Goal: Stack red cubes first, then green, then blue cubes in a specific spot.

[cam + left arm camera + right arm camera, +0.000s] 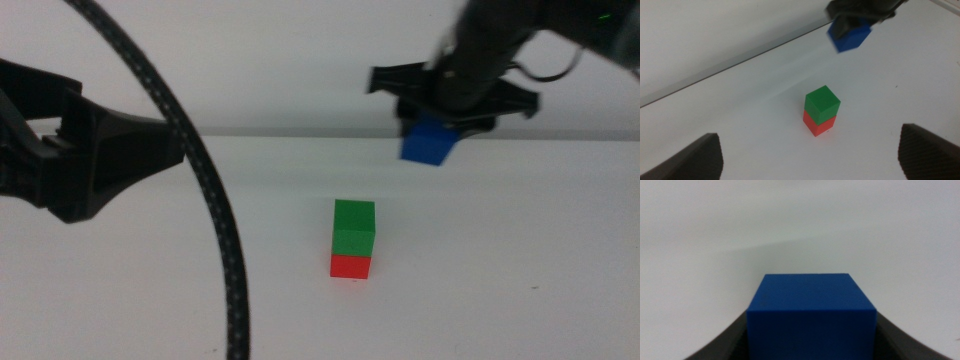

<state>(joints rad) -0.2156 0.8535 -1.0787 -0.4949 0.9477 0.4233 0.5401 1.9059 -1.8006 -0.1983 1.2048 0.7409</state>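
Carrying the blue cube clamped, the right end effector at two o'clock must centre over the green cube topping the red cube; left end effector wide.

Red cube, green cube, blue cube: plain matt faces, smooth. Tabletop: white, smooth, faint sheen. Cable: black braided sleeve, rough weave. Right gripper: dark matt.

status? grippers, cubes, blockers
Right gripper shut on blue cube, airborne beyond stack. Left gripper open, waiting. Green cube on red cube. Nothing blocking.
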